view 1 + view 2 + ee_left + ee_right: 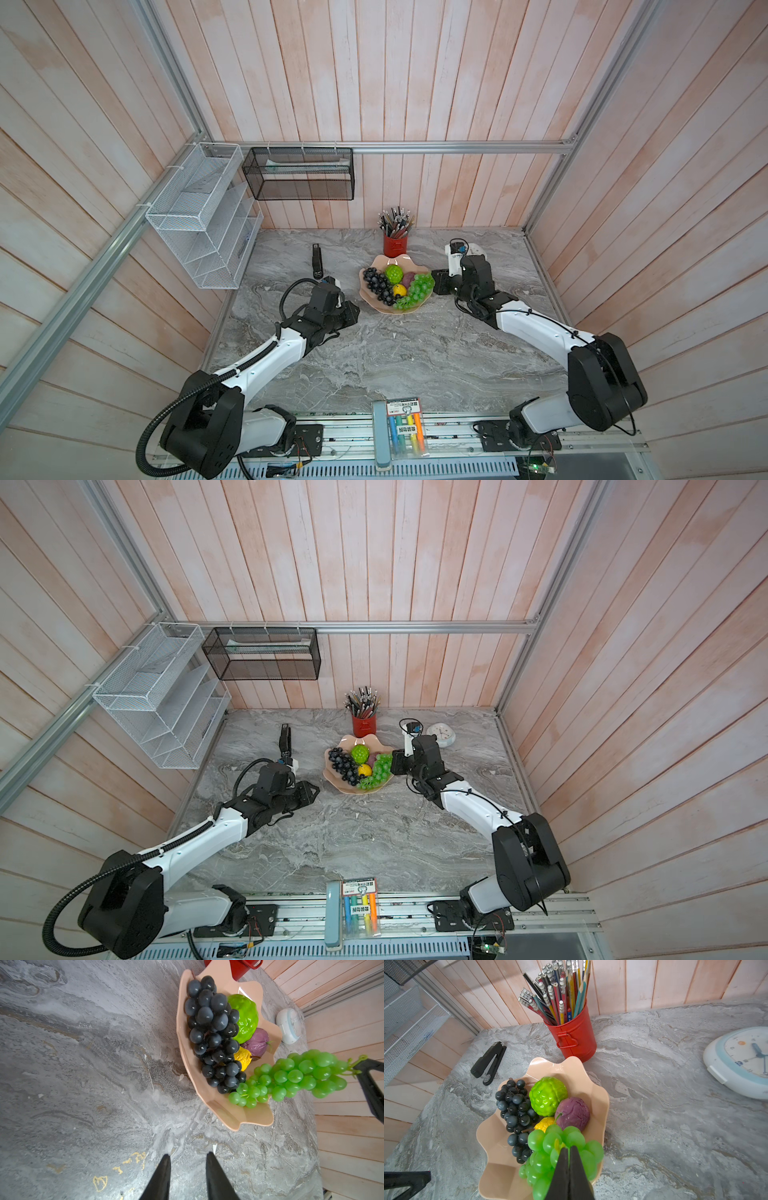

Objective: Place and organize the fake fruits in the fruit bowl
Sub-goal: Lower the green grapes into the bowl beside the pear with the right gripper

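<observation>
Nearly done: the right claw [569,1148] is pinching the green grapes [550,1140] by the stem, the rubbery bunch drooping from its tips into the glossy, wavy-rimmed bowl [600,1093]. Just past the tips sit the dark grapes [515,1103], bumpy lime fruit [547,1096], wrinkly purple fruit [573,1112] and yellow fruit [544,1123] — all in. The left claw [188,1156] is spread and empty. I'd say only letting go is left.

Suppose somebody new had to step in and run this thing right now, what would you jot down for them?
Grippers: the left gripper is open and empty, over bare table beside the fruit bowl. The right gripper is shut on the stem of the green grape bunch, which drapes over the bowl's rim.
Done: dark grape bunch, bumpy lime-green fruit, purple fruit and yellow fruit lie in the bowl.
Left: settle the green bunch inside, let go, perhaps tidy the arrangement.
</observation>
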